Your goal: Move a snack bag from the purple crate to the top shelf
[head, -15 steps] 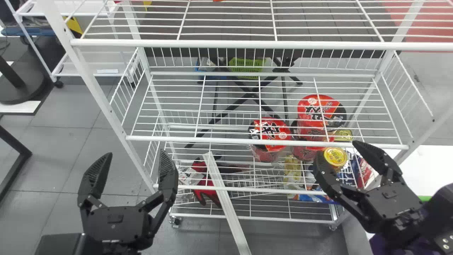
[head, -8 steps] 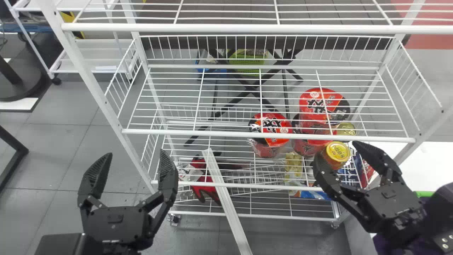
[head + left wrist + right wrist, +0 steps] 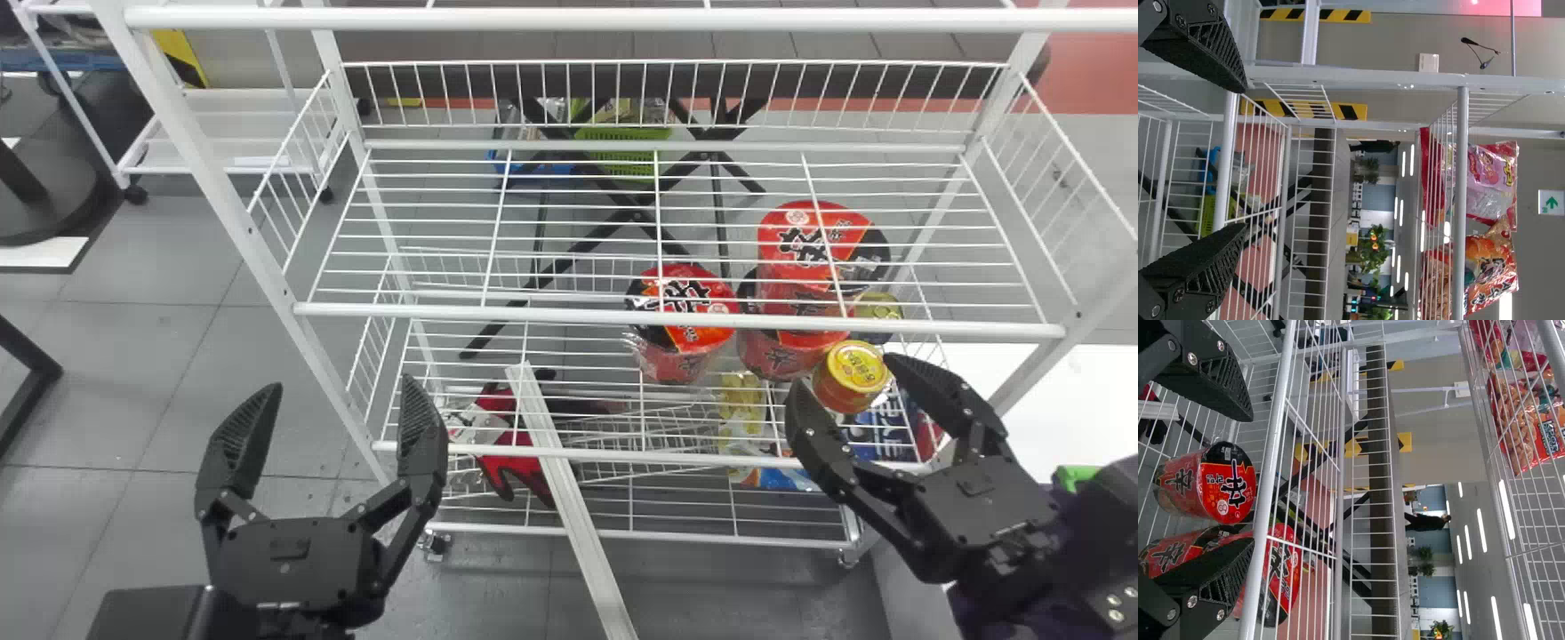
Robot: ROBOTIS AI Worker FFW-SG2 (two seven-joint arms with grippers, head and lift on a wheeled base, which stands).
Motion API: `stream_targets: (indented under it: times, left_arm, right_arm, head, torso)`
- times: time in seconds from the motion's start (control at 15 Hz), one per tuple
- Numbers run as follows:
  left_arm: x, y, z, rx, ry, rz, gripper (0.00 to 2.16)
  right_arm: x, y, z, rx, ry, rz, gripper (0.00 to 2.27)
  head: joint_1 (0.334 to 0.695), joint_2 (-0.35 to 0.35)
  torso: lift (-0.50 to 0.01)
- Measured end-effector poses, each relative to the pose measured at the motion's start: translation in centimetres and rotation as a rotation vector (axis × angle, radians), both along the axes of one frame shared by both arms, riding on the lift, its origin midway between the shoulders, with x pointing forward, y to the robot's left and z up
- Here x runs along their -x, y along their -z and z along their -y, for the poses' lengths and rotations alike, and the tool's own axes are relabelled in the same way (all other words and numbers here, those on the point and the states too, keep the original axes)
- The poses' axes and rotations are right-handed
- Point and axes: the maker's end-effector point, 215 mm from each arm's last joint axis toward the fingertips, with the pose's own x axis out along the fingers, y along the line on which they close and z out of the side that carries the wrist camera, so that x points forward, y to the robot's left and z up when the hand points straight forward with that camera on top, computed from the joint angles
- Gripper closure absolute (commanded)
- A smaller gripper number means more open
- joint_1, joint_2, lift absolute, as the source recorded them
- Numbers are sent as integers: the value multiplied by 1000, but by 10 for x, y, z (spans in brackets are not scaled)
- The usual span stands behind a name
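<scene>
My left gripper (image 3: 336, 387) stands open in front of the white rack's left side, nothing between its fingers. Also open and empty is my right gripper (image 3: 849, 373), before the rack's right part. Part of a dark purple thing (image 3: 973, 613), perhaps the crate, shows under the right forearm, with a bit of green beside it. In the left wrist view, the open left gripper (image 3: 1245, 158) faces the rack; a pink snack bag (image 3: 1488, 173) and an orange snack bag (image 3: 1491, 267) rest on the top shelf. The right wrist view has the right gripper (image 3: 1251, 480) and a snack bag (image 3: 1525, 420) on that shelf.
The middle shelf's front bar (image 3: 676, 318) crosses ahead of both grippers. Below it are red noodle packs (image 3: 685, 307), a yellow-lidded jar (image 3: 855, 366) and red gloves (image 3: 516, 467). A white slat (image 3: 569, 507) leans against the rack. A white surface (image 3: 1076, 391) lies at the right.
The rack's upper bars have shifted upward in the head view and the rack looks larger. Both grippers keep nearly the same place there and stay open. The green bit by the right forearm shows more.
</scene>
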Motion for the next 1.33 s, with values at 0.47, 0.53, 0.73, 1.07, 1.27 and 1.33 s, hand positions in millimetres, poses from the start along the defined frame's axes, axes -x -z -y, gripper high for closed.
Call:
stream_targets:
  times: [0.47,0.53,0.73,1.07,1.27,1.33]
  left_arm:
    - [1,0,0,-1,2,-4,90]
    - [1,0,1,-1,3,-4,90]
    - [2,0,1,-1,3,-4,90]
    - [2,0,1,-2,4,-5,90]
    - [2,1,1,-1,3,-6,90]
    - [2,2,1,-2,2,-7,90]
  right_arm:
    - [1,-1,-1,1,-1,2,194]
    - [1,-1,-1,1,-1,3,194]
    - [1,-1,-1,1,-3,2,194]
    - [1,-1,-1,-15,0,-4,171]
    - [1,4,1,-28,5,-26,174]
    - [1,5,1,-29,4,-32,178]
  head:
    - [695,38]
    - [695,38]
    - [695,38]
    - [695,37]
    - [695,34]
    - [695,34]
  torso:
    - [-428]
    - [-432]
    - [-444]
    - [-451]
    - [-451]
    - [-451]
